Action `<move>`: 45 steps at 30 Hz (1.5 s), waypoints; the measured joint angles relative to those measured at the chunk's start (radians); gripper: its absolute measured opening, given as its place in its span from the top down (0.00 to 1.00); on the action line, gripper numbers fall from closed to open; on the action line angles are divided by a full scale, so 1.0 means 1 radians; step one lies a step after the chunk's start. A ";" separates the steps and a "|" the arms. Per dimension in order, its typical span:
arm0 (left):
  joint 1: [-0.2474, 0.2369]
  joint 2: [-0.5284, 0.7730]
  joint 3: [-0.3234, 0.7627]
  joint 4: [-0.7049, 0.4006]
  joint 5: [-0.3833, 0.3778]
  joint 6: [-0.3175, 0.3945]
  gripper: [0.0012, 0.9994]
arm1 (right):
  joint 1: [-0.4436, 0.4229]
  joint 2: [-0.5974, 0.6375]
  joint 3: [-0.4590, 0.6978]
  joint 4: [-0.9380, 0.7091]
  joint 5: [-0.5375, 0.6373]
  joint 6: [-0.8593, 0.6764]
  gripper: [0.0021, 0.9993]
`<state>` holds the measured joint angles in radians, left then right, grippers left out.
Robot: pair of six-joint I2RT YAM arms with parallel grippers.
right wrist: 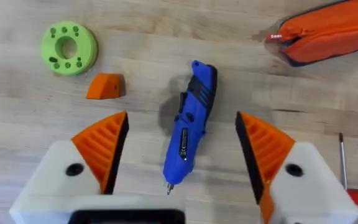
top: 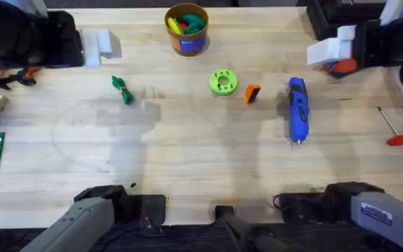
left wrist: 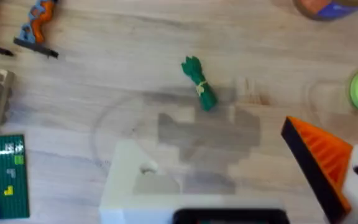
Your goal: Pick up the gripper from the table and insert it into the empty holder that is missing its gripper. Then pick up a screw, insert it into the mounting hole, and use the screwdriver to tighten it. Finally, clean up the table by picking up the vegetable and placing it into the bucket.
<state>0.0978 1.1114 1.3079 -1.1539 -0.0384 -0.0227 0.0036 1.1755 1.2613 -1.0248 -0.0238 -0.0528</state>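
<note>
Right pincer spread wide above the blue screwdriver on the tabletop, left pincer too cut off to tell, then the orange gripper beside the lime disc, the vegetable leftward, the bucket farthest.

The table is pale matt grained wood, the screwdriver glossy blue plastic with a metal bit.

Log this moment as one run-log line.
stage: start, nothing grasped | right claw: open above screwdriver | left claw: missing one finger | gripper: on table | vegetable: outside bucket
</note>
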 joint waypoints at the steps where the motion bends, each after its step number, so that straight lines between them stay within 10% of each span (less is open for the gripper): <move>1: -0.001 0.000 0.000 0.015 -0.001 0.000 0.01 | 0.000 0.000 0.000 0.000 0.000 0.000 0.01; 8: -0.002 -0.042 -0.089 0.201 0.010 0.000 0.01 | 0.000 0.000 0.000 0.000 0.000 0.000 0.01; 24: -0.004 -0.466 -0.696 0.870 0.168 0.000 0.01 | 0.000 0.000 0.000 0.000 0.000 0.000 0.01; 35: -0.008 -0.812 -1.010 1.041 0.185 0.000 0.01 | 0.000 0.000 0.000 0.000 0.000 0.000 0.01; 45: -0.112 -0.957 -1.170 1.171 0.172 0.000 0.01 | 0.000 0.000 0.000 0.000 0.000 0.000 0.01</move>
<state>-0.0138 0.1540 0.1378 0.0171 0.1334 -0.0231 0.0036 1.1755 1.2614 -1.0248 -0.0238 -0.0528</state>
